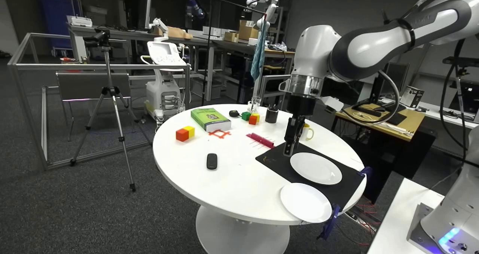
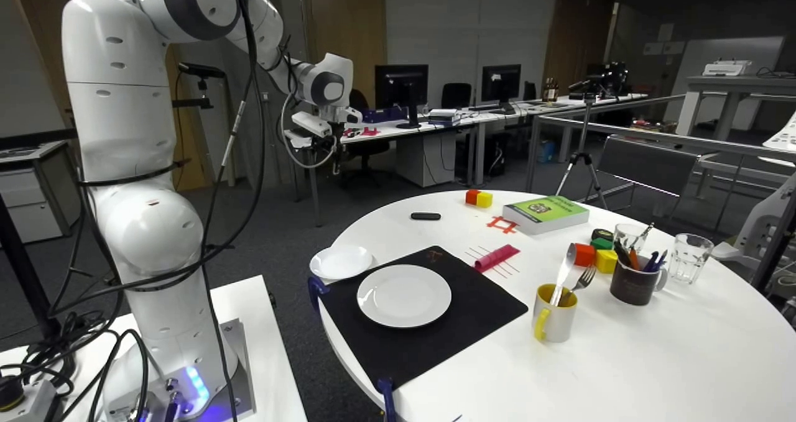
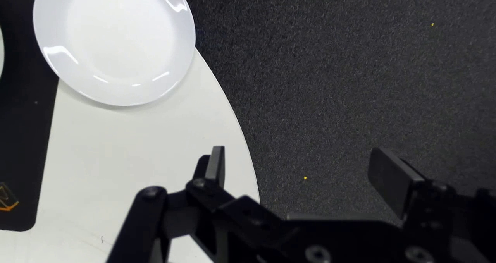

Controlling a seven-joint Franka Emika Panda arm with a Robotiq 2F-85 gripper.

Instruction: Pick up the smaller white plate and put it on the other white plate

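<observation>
Black two-finger gripper [image 3: 298, 160], spread wide, empty — smaller round white plate [image 2: 341, 263] sits beside the wider round white plate [image 2: 404, 296] — so imo pickup and stacking both left

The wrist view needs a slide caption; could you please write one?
Open fingers, holding nothing, with the smaller white plate at upper left, partly covering a black mat.

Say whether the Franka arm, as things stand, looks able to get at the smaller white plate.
Probably yes: the gripper is open and holds nothing, and nothing covers the smaller white plate in either exterior view. The blue clamp close beside its rim may crowd that side.
</observation>
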